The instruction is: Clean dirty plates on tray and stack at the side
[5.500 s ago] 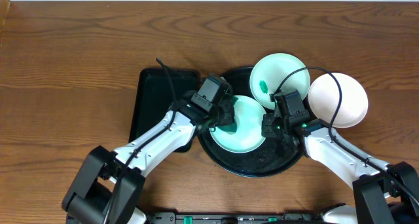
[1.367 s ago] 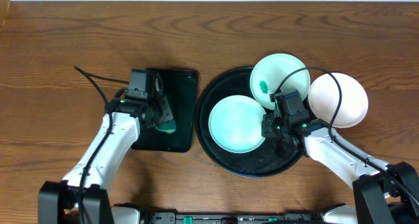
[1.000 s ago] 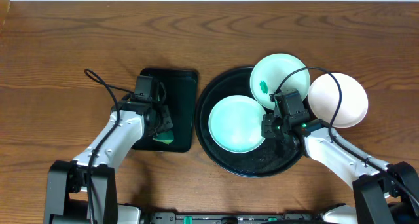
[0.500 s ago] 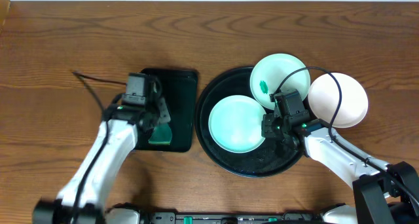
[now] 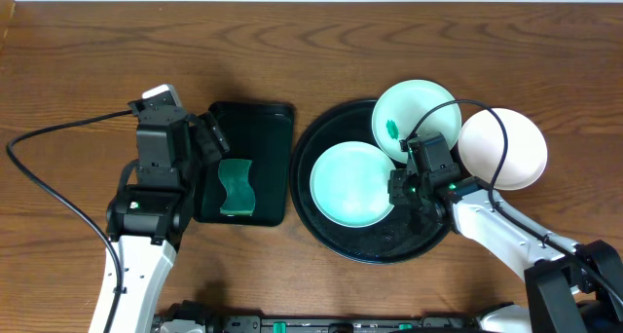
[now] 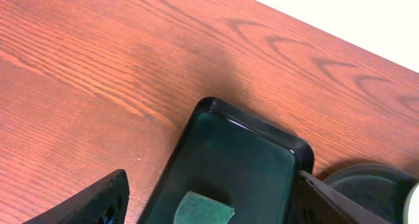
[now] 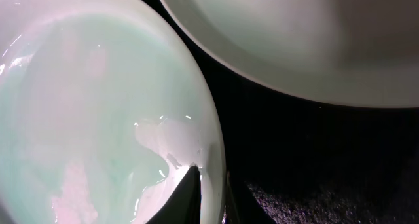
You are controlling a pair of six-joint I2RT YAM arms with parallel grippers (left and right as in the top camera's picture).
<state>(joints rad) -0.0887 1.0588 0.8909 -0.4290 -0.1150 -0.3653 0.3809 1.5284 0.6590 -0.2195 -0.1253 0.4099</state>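
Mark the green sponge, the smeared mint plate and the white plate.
Green rectangular sponge (image 5: 235,187): overhead view, its centre.
Pale mint-green round plate with green smear (image 5: 421,111): overhead view, bare inner surface.
White round glossy plate (image 5: 524,146): overhead view, right of centre.

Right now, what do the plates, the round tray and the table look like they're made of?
Plates: glazed ceramic or melamine, hard to say; glossy, with bright reflections. Round tray: probably black plastic, matte, finely speckled in the right wrist view. Table: wood or wood-look laminate; reddish-brown grain lines, low sheen.
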